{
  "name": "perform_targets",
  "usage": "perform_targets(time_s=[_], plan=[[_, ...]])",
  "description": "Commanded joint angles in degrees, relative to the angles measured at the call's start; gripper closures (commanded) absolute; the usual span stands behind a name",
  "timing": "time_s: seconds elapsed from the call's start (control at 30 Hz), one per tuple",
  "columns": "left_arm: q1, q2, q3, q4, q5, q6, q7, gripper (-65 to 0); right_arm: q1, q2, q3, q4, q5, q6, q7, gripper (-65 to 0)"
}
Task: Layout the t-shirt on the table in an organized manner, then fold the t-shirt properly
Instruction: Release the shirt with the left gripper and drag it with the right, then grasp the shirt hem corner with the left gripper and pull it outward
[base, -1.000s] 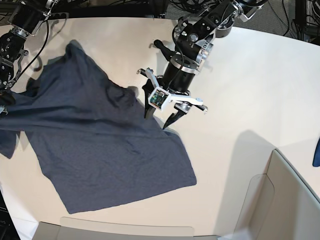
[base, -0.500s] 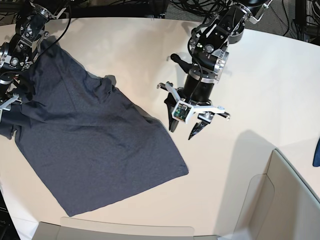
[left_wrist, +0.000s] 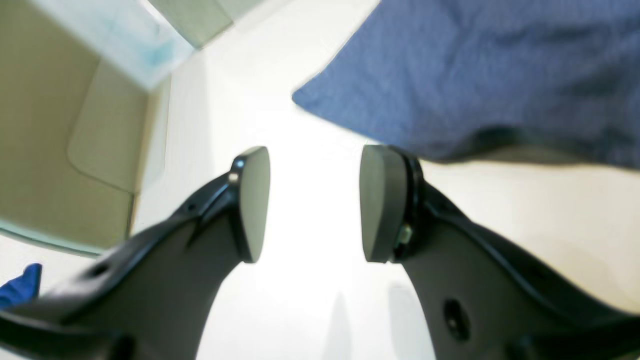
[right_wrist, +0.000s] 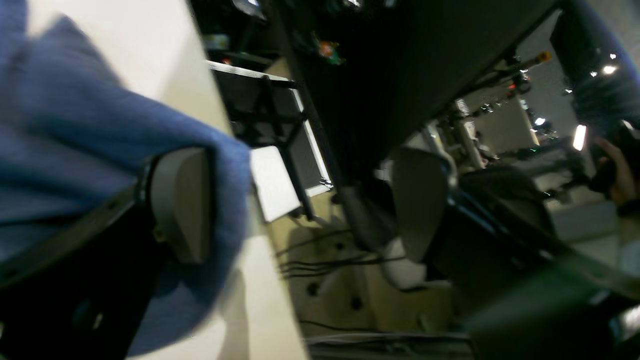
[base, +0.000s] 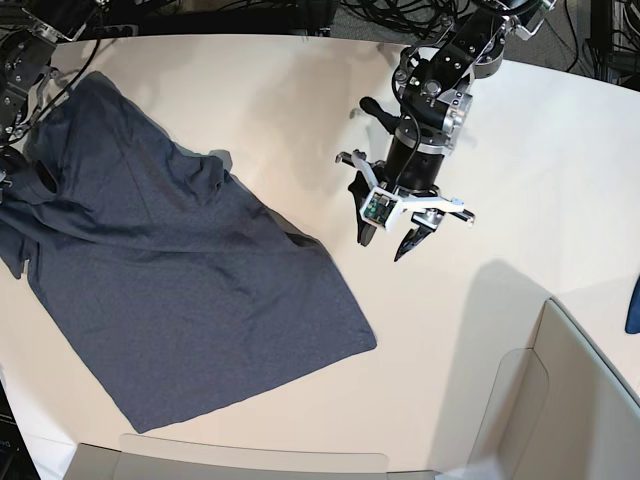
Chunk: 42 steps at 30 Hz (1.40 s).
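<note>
- The off-white table (base: 520, 140) carries the t-shirt (base: 180, 290), spread across its left half.
- Beige box walls (base: 590, 400) stand at the near right corner.
- The left gripper (base: 385, 238) hangs parted and empty beside the shirt's edge.
- The right gripper (right_wrist: 300, 200) gapes wide at the table's edge, one finger (right_wrist: 180, 200) against cloth.

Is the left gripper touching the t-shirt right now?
Apart. In the base view the left gripper hangs over bare table, with a clear strip of tabletop between its fingertips and the t-shirt edge.
</note>
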Motion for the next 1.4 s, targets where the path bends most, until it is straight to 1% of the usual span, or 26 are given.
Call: perform_targets(time_s=[0.0,0.1,0.17,0.2,0.3,0.33,0.4,0.5,0.6,0.7,0.77,0.87,1.0,1.07,1.17,1.27,1.3,1.33,1.37], plan=[[-0.74,-0.76,-0.07,0.92,0.66,0.42,-2.02,-27.2,1.43,1.85,1.89,0.45,-0.71,-1.27,0.98,-52.7],[0.23,-1.28,-0.07,0.92,0.66,0.42,-2.2,-27.2,4.77,1.76,7.87,-1.14,-0.27,-1.27,0.98,-52.7],[0.49,-1.37,0.02,0.92,0.66,0.42,-2.2,-27.2,7.5,0.71,11.82,-1.05,0.44,-1.27,1.07,-52.7],[0.58,-1.37,0.02,0.92,0.66,0.42,-2.28,-27.2,8.46,-0.26,13.58,-0.52,2.02,-1.27,1.07,-52.7],[0.58,-1.72,0.02,0.92,0.66,0.42,-2.28,-27.2,9.61,-2.28,18.85,2.56,9.49,-1.27,1.07,-52.7],[0.58,-1.72,0.02,0.92,0.66,0.42,-2.28,-27.2,9.43,-2.81,19.03,3.35,11.78,-1.27,1.07,-52.7],[0.58,-1.72,0.02,0.83,0.66,0.42,-2.28,-27.2,9.25,-3.51,18.94,3.79,14.24,-1.27,0.72,-52.7],[0.58,-1.81,0.02,0.83,0.66,0.33,-2.28,-27.2,9.25,-4.22,18.85,2.38,13.8,-1.18,0.63,-52.7],[1.37,-2.69,0.02,0.83,0.66,0.33,-2.2,-27.2,9.17,-4.39,18.85,0.36,13.54,-1.18,0.63,-52.7],[1.81,-2.78,0.02,0.83,0.66,0.33,-2.2,-27.2,7.06,-4.39,18.77,-1.49,14.59,-0.56,0.98,-52.7],[1.81,-2.78,0.02,0.75,0.66,0.33,-2.2,-27.2,5.3,-4.13,16.66,-2.28,19.95,2.08,0.72,-52.7],[1.81,-2.78,0.02,0.13,0.66,0.33,-2.2,-27.2,1.43,-4.04,15.43,-2.45,30.94,6.03,-0.33,-52.7],[1.81,-2.78,0.02,-0.4,0.66,0.33,-2.2,-27.2,-1.03,-4.04,15.78,-2.28,45.36,8.14,-8.51,-52.7],[1.46,-2.78,-0.24,-0.57,0.93,0.33,-2.2,-27.2,-3.32,-4.13,15.69,-2.28,51.16,8.32,-10.18,-52.7],[0.93,-2.78,-0.59,-0.75,0.93,0.33,-2.2,-27.2,-5.69,-4.74,15.07,-1.31,57.49,8.32,-10.8,-52.7],[-3.99,-2.6,-0.07,-2.15,0.75,0.33,-2.11,-26.7,-8.86,-7.64,11.03,1.41,61.54,8.32,-10.62,-52.7],[-5.4,-2.43,-0.07,-3.91,0.75,0.33,-2.2,-25.3,-9.82,-8.61,9.89,2.82,62.06,8.32,-10.53,-52.7],[-7.16,-1.64,-0.07,-6.46,0.66,0.33,-2.28,-22.5,-10.7,-9.58,8.57,4.58,62.68,8.32,-10.44,-52.7],[-8.74,-0.14,0.02,-8.92,0.66,0.33,-2.28,-19.5,-11.41,-10.63,7.07,6.16,62.94,8.32,-10.53,-52.7]])
